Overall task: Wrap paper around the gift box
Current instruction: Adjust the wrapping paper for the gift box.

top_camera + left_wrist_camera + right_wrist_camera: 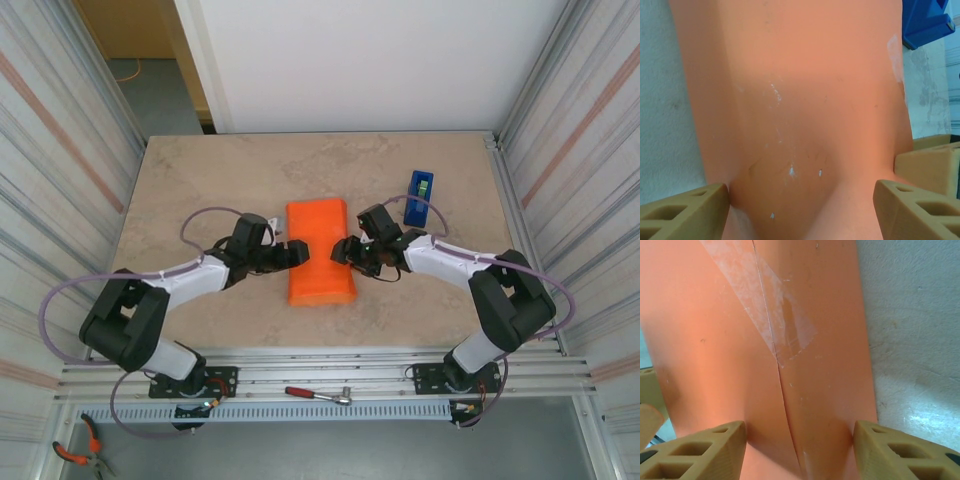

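Observation:
The orange paper point(320, 252) lies as a long folded parcel in the middle of the table; the gift box is hidden under it. My left gripper point(297, 252) meets the parcel's left side and my right gripper point(343, 250) its right side, facing each other. In the left wrist view the paper point(800, 110) bulges into a creased ridge between the fingers point(690, 210), which touch it on both sides. In the right wrist view the fingers point(890, 450) press both flanks of the paper point(820, 390), where a seam held by clear tape point(775, 320) runs.
A blue tape dispenser point(419, 195) stands just right of the parcel, behind my right arm, and also shows as a blue block point(925, 20). A red-handled wrench point(318, 395) and pliers point(75, 455) lie on the front rails. Corrugated walls point(60, 150) close both sides.

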Robot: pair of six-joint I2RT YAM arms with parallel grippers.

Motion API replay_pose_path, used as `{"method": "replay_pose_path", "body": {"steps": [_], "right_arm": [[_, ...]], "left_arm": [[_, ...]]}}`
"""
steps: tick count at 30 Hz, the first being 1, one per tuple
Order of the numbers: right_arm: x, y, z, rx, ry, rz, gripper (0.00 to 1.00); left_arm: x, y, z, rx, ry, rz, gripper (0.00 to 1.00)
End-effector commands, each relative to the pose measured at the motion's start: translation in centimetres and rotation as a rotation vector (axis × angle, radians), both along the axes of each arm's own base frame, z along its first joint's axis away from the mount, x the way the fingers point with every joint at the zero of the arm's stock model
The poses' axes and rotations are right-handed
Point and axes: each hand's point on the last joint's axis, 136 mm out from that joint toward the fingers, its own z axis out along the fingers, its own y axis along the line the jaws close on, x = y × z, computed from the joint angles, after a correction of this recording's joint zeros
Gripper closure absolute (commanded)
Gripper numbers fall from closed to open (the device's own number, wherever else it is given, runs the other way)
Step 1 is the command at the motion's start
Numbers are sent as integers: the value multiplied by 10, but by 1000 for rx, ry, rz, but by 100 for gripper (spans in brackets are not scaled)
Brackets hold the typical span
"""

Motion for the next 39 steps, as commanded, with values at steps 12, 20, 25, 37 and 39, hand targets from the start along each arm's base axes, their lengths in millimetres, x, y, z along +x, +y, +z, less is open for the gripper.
{"method": "replay_pose_path", "body": {"steps": [12,20,25,37,39], "right_arm": [[27,-44,35,60,-70,-147,23],[44,-81,41,-111,-88,-193,59],[55,-82,39,-242,-96,-145,93],[70,-45,13,-308,-58,-41,100],[69,-39,7,-297,-44,-35,100]], "left_arm": [[28,8,37,-25,-100,-1,13],[48,39,57,59,-175,40,1],[65,55,65,149,-211,93,1],[89,66,92,246,-445,116,1],[92,64,93,246,-447,106,1]]}}
